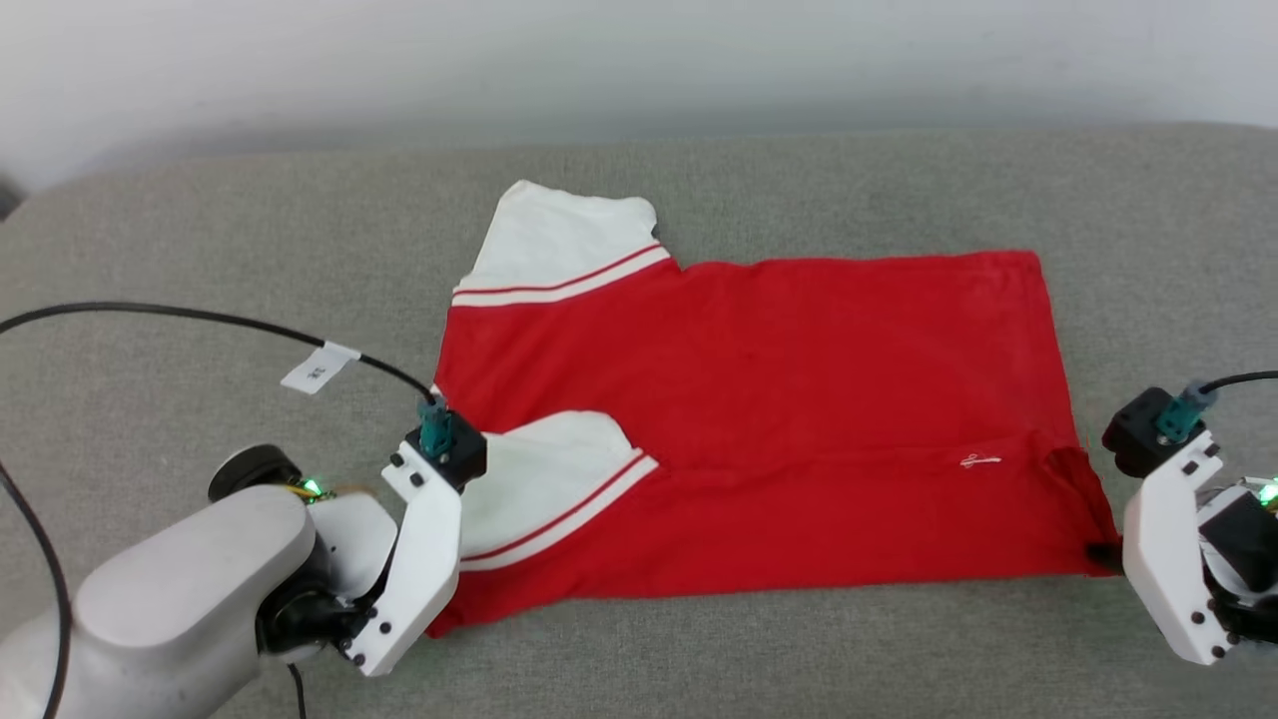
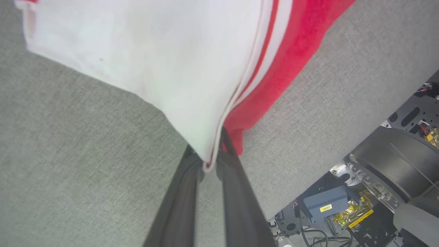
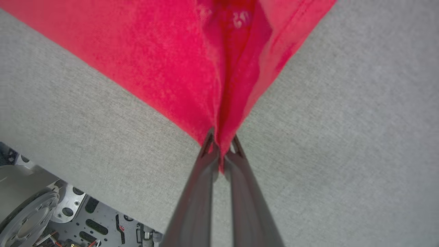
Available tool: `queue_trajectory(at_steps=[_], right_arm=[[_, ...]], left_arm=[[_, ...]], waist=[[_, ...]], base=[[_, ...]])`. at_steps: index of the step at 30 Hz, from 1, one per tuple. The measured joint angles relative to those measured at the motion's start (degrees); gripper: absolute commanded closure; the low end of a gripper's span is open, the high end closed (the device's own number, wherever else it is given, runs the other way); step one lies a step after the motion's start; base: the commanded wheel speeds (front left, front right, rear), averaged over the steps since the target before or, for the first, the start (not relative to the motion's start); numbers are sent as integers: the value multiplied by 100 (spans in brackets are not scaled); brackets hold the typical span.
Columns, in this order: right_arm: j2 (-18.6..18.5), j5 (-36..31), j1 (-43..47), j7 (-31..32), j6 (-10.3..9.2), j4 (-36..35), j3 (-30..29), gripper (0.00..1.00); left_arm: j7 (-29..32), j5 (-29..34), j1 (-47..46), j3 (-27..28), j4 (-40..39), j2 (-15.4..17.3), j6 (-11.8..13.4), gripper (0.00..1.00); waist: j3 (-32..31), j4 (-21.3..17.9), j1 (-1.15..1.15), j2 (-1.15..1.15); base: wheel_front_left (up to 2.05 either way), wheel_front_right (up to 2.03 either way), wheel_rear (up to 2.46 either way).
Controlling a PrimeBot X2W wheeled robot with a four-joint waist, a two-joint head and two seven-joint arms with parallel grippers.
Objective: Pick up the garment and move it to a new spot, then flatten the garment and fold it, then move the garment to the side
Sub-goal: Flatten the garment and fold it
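The garment (image 1: 779,399), a red T-shirt with white striped sleeves, lies spread sideways on the grey surface (image 1: 200,250), its near long edge folded up over the body. A small white logo (image 1: 980,461) shows near the hem. My left gripper (image 2: 209,156) is shut on the near sleeve and shoulder corner of the garment (image 2: 192,68); in the head view its white wrist (image 1: 424,539) hides that corner. At the lower right hem corner my right gripper (image 3: 222,145) is shut on the garment (image 3: 205,61), and its dark fingers (image 1: 1101,552) meet the red cloth.
The grey cushioned surface runs back to a pale wall (image 1: 639,60). A black cable with a white tag (image 1: 318,369) arcs over the left side. Past the surface's near edge, the robot's base and electronics (image 2: 360,206) lie below.
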Motion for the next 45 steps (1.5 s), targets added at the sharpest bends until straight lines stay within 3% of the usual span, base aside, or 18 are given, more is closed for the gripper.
queue_trajectory(at_steps=[13, 21, 22, 23, 24, 29, 35, 41, 45], right_arm=[[-779, 586, 977, -290, 2, -651, -113, 100], [-624, 639, 1462, -308, 3, -294, -236, 100], [-559, 623, 1488, -320, 2, -224, -260, 100], [-491, 586, 1521, -366, 2, -153, -281, 63], [-434, 557, 1539, -413, 2, -104, -298, 0], [-302, 274, 1539, -1002, 1, -42, -633, 0], [-97, -321, 1538, -2461, 1, 141, -1526, 0], [597, -1167, 1662, -3995, 1, 322, -2825, 0], [1171, -1840, 1818, -4697, 1, -9, -3706, 0]], left_arm=[[-52, -278, 677, -127, -594, 495, 81, 100], [-58, -207, 1011, -210, -695, 453, 176, 100], [-91, -183, 1031, -211, -680, 435, 182, 93], [-154, -140, 1041, -212, -658, 410, 183, 0], [-220, -103, 1050, -209, -634, 385, 191, 0], [-549, -70, 1001, 0, -648, 447, 234, 0], [-1352, 405, 507, 424, -744, 537, 263, 0], [-2327, 1013, -5, 818, -289, 257, 541, 0], [-2616, 1218, -413, 1010, 90, 91, 635, 0]], waist=[[-550, -57, 0, 0], [-478, -59, 0, 0], [-462, -58, 0, 0], [-452, -52, 0, 0], [-449, -44, 0, 0], [-538, -13, 0, 0], [-687, 26, 0, 0], [-647, -92, 0, 0], [-479, -233, 0, 0]], base=[[0, 0, 0], [0, 0, 0], [0, 0, 0], [0, 0, 0], [0, 0, 0], [0, 0, 0], [0, 0, 0], [0, 0, 0], [0, 0, 0]])
